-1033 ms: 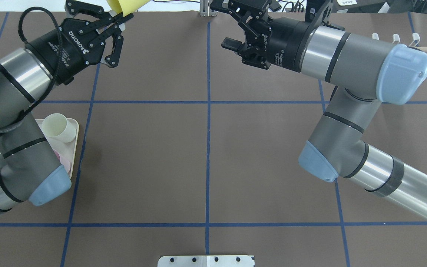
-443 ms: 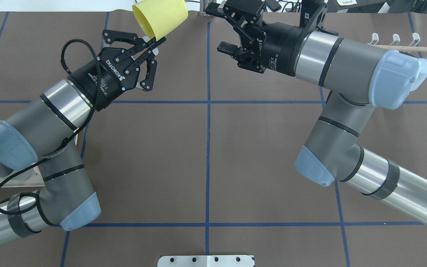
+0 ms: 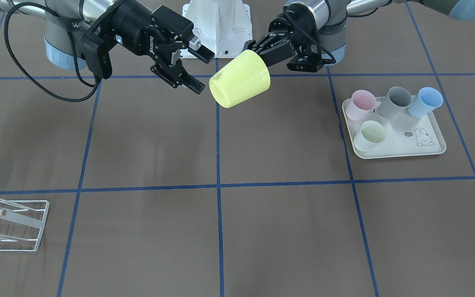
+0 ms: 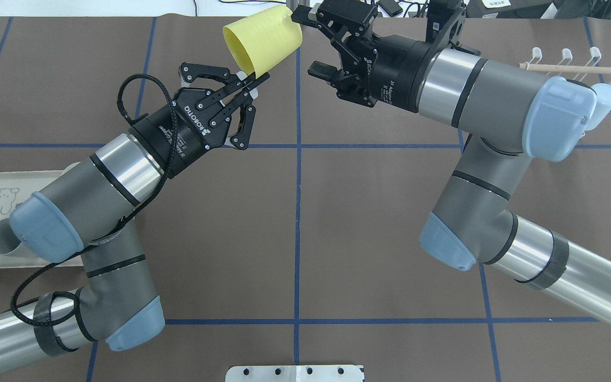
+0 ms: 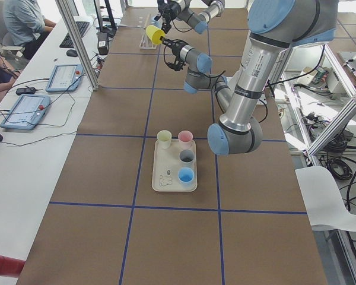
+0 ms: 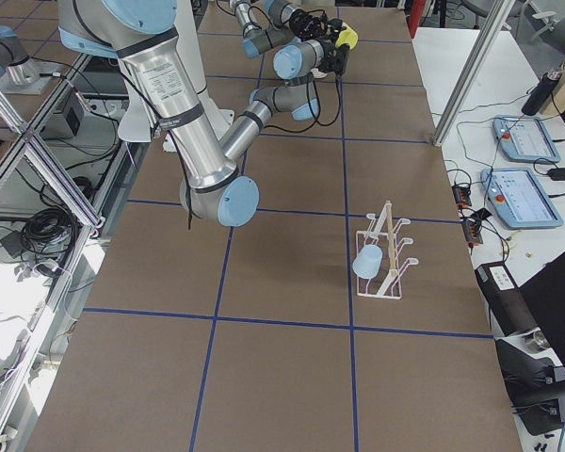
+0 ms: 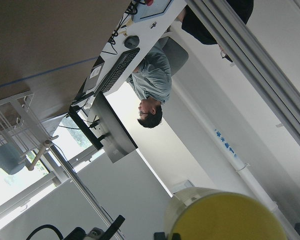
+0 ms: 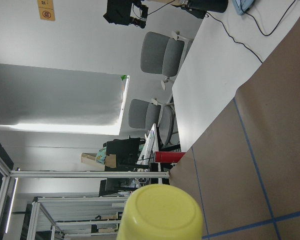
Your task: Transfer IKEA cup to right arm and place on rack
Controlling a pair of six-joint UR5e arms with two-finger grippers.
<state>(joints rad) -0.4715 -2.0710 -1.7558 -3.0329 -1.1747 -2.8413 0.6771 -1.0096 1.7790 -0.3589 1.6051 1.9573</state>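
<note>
The IKEA cup [image 4: 263,37] is yellow and hangs tilted above the far middle of the table. My left gripper [image 4: 252,82] is shut on its rim, with the mouth toward that wrist. The cup's base [image 3: 223,90] points at my right gripper [image 3: 198,70], which stands open just beside it, its fingers not closed on anything. The right wrist view looks straight at the cup's base [image 8: 160,212]. The left wrist view shows the cup [image 7: 225,215] low in the frame. The right arm [image 4: 496,95] reaches in from the right. The white wire rack [image 4: 576,66] stands at the far right.
A light blue cup [image 6: 367,262] hangs on the rack [image 6: 386,254]. A cream rabbit-print tray [image 3: 398,142] on my left side holds pink [image 3: 363,103], grey [image 3: 398,101], blue [image 3: 425,101] and pale green [image 3: 369,134] cups. A person [image 5: 24,21] sits at the desk beyond the table.
My left arm has swung the yellow cup rightward and toward the right gripper, uncovering the tray. The right gripper stays open and has shifted slightly left.
</note>
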